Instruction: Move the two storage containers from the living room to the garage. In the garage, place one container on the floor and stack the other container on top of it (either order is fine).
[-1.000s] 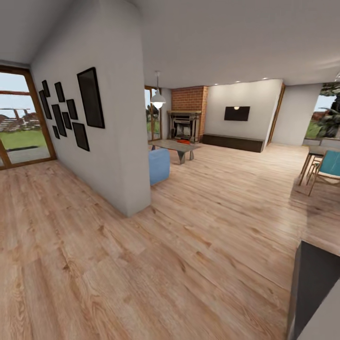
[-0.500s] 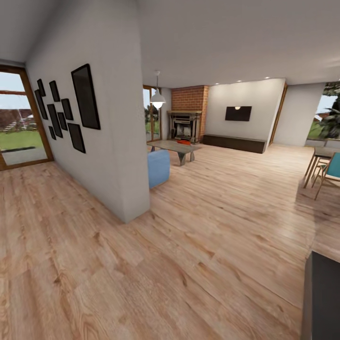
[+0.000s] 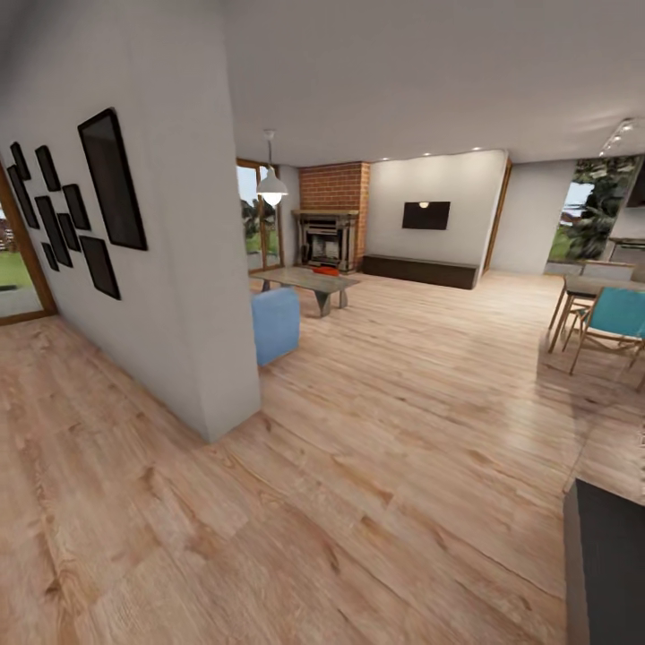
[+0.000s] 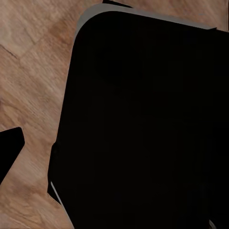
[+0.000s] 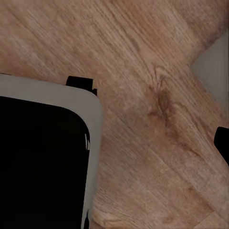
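Far ahead lies the living room with its red-brick fireplace and light wood-plank floor. A small orange-red shape, probably one of the storage containers, sits low in front of the fireplace, behind the coffee table; it is too small to make out. My left gripper hangs over my own black base, with one dark fingertip at the frame edge. Below my right gripper is bare floor, and one fingertip shows at the edge. Both look open and hold nothing.
A white partition wall with black frames stands close on the left, and a blue sofa end sits just past its corner. Chairs and a table are at the right. A dark-topped unit fills the bottom right corner.
The whole head view has shifted: the camera has turned right and moved forward. The partition wall looms larger at the left, and the dining chairs have come further into view.
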### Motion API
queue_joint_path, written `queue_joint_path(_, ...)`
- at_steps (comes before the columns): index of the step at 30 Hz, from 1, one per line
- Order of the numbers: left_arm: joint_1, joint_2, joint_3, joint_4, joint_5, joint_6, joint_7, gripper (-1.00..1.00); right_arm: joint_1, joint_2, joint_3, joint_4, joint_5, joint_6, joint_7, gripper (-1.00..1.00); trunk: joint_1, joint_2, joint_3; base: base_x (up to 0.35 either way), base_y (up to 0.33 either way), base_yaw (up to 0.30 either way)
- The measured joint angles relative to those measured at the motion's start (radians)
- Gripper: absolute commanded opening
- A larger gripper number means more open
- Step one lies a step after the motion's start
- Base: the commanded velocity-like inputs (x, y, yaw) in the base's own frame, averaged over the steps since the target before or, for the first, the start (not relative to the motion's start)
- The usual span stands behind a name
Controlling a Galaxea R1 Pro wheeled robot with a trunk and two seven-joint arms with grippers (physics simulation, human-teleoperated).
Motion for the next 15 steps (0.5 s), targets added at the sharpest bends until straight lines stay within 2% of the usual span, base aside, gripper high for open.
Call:
queue_joint_path(5,0.0,-0.001,-0.001,0.0,-0.001,0.0,0.0,1.0,0.0,0.001,0.0,0.0,0.0,0.0,0.0,1.0,0.0,0.0,0.0,0.325,0.0,-0.209)
queue_joint_path(15,-0.001,-0.001,-0.001,0.0,-0.001,0.0,0.0,1.0,0.0,0.002,0.0,0.0,0.001,0.001,0.0,1.0,0.0,0.0,0.0,0.325,0.0,-0.028)
